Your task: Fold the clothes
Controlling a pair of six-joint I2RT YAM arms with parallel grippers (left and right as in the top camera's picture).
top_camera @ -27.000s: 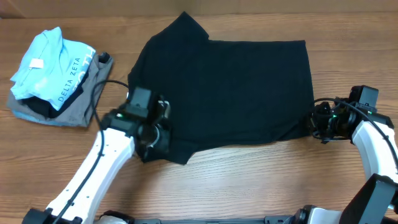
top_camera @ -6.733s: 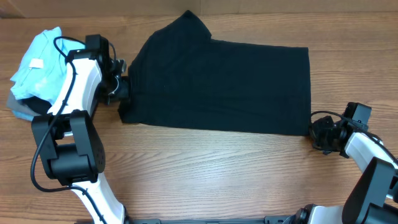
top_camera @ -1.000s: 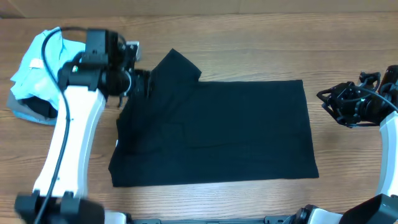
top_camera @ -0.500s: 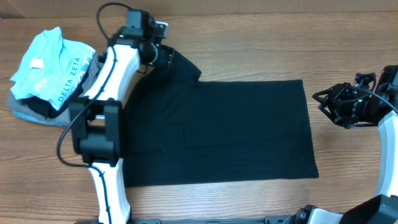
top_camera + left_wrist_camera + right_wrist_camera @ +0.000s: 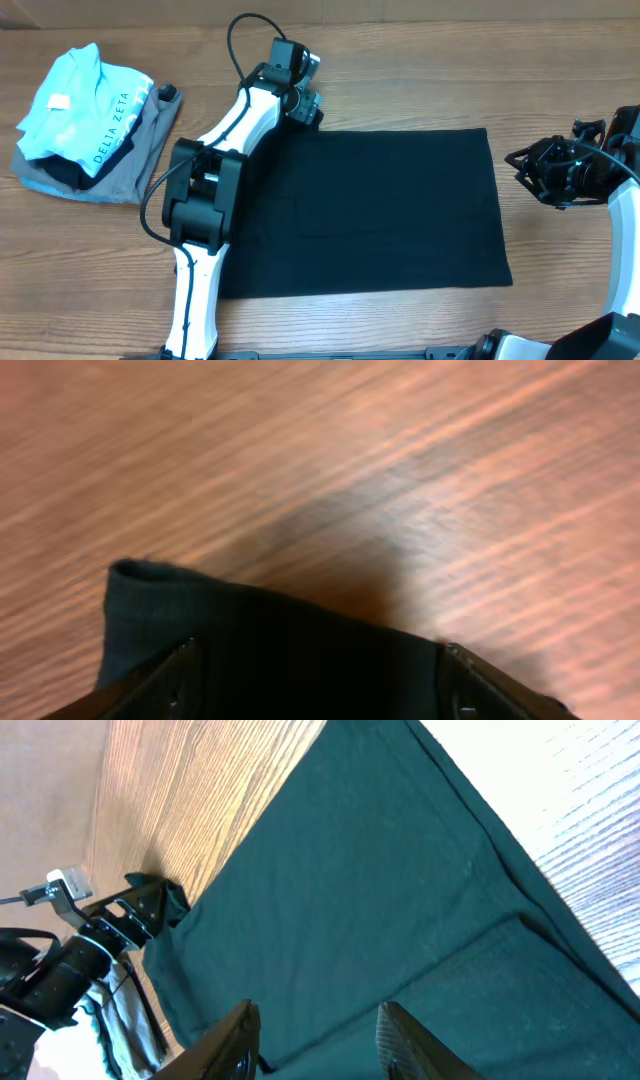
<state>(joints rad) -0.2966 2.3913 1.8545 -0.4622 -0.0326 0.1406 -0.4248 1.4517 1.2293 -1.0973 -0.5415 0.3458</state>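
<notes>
Folding step: we see the sleeve of the plain black short-sleeved cotton T-shirt (image 5: 380, 210) still jutting out at the far left corner now, as it did a second ago.
Meaning: the T-shirt lies as a rectangle with an uneven left side in the middle of the brown wooden worktop (image 5: 420, 60), ready, we judge, for the next fold.
Left gripper (image 5: 303, 108): spread wide at the T-shirt's far edge, sleeve cloth between its fingers, apparently letting go.
Right gripper (image 5: 528, 165): parted and empty, just beside the T-shirt's right edge.

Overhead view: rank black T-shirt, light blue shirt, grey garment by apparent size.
1. black T-shirt
2. light blue shirt
3. grey garment, visible part only; the light blue shirt covers the rest, so 2 versus 3 is unsure.
</notes>
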